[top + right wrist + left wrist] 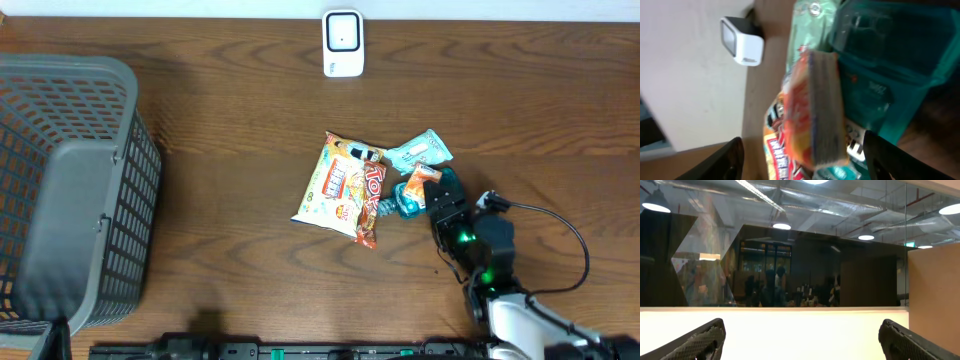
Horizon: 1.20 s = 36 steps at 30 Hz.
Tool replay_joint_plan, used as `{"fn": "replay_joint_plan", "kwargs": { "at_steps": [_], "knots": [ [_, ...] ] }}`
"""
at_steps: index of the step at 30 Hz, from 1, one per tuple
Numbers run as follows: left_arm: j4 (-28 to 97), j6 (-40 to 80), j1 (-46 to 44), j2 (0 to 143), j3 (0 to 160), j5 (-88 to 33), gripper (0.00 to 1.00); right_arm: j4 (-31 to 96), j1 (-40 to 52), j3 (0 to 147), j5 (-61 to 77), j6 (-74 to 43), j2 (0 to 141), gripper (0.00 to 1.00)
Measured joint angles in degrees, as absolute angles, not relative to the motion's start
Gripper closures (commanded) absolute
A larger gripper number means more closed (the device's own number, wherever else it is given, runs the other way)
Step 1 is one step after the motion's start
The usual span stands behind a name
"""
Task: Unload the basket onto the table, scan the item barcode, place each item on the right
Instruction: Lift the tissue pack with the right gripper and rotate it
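Centrally, the small orange-and-white pack of tissues is shown edge-on and blurred, so its print cannot be read. It is located in the cluster of packets right of the table's middle, against a translucent teal plastic bottle and near a mint-green sachet. The right gripper is positioned just to the right of it with fingers spread apart; contact cannot be determined. The left gripper is held wide open and aimed away from the table. A white box-shaped barcode scanner is placed at the far edge of the brown wooden table, well apart.
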<state>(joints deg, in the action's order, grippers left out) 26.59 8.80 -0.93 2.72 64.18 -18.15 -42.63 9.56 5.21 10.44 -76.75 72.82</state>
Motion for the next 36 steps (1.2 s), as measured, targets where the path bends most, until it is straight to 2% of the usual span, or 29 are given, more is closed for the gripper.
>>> {"fn": "replay_joint_plan", "kwargs": {
  "at_steps": [2, 4, 8, 13, 14, 20, 25, 31, 36],
  "knots": [
    [26.7, 8.8, -0.9, 2.7, 64.2, -18.2, 0.02, -42.7, 9.6, 6.6, 10.5, -76.7, 75.2, 0.29],
    [26.7, 8.8, -0.9, 2.7, 64.2, -18.1, 0.02, -42.9, 9.6, 8.7, 10.5, -76.6, 77.8, 0.34],
    [26.7, 8.8, -0.9, 2.7, 64.2, -18.1, 0.02, -43.2, 9.9, 12.1, 10.8, -76.3, 82.5, 0.59],
    [26.8, 8.8, -0.9, 2.7, 64.2, -18.1, 0.02, -43.0, 10.1, 13.1, 11.8, -74.5, 86.0, 0.97],
    [26.8, 8.8, -0.9, 2.7, 64.2, -18.1, 0.02, -43.1, 10.1, 13.2, 11.9, -73.7, 86.4, 0.99],
    [26.9, 8.8, -0.9, 2.7, 64.2, -18.1, 0.02, -43.9, 10.0, 13.2, 13.5, -69.2, 86.6, 0.99],
    [26.9, 8.8, -0.9, 2.7, 64.2, -18.1, 0.02, -47.6, 8.6, 13.2, 22.2, -64.2, 86.6, 0.99],
    [27.0, 8.6, -0.9, 2.7, 64.2, -18.1, 0.02, -51.7, 1.1, 13.2, 42.6, -60.0, 84.8, 0.99],
    [27.0, 8.6, -0.9, 2.7, 64.2, -18.1, 0.02, -51.7, -4.0, 13.2, 62.6, -64.6, 84.6, 0.98]
  ]
}}
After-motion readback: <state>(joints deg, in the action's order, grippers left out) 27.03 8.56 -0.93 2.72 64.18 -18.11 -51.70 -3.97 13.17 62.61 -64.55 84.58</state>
